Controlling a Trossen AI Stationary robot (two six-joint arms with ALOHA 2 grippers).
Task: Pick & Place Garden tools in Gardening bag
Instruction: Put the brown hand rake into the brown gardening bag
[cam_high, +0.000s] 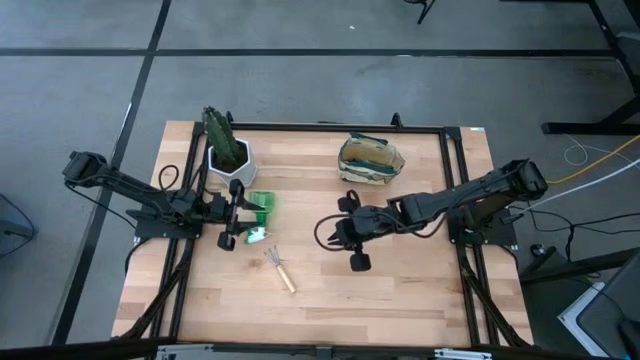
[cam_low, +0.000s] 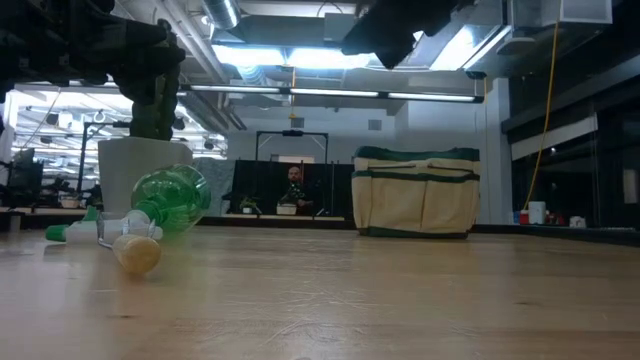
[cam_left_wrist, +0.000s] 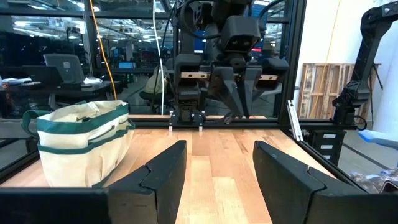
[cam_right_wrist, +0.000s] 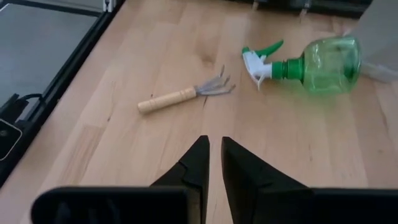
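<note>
The pronged rake (cam_right_wrist: 186, 95) lies flat on the wooden surface (cam_high: 400, 290), towards the front and between the two arms. It has a pale, rounded wooden handle and a short grey metal head that fans into several thin bent prongs; in the high view the prongs point towards the far left and the handle towards the near right.

Just beyond the prongs lies a spray bottle (cam_right_wrist: 311, 62) on its side — clear green plastic body, white trigger head with a green lever. It rests just beside the white pot (cam_high: 228, 160), which holds a tall green cactus (cam_high: 219, 132).

The gardening bag (cam_high: 370, 160) stands upright at the far side of the surface, right of centre. It is soft beige canvas with dark green trim along the rim and across the outer pockets, its mouth open upwards.

The left tool (cam_high: 235, 213) hovers over the spray bottle, its two dark fingers (cam_left_wrist: 163, 177) partly open with nothing between them. The right tool (cam_high: 352, 232) is above the middle of the surface, near the bag's front side — its fingers (cam_right_wrist: 194, 163) are drawn almost together, a thin gap left, gripping nothing.
</note>
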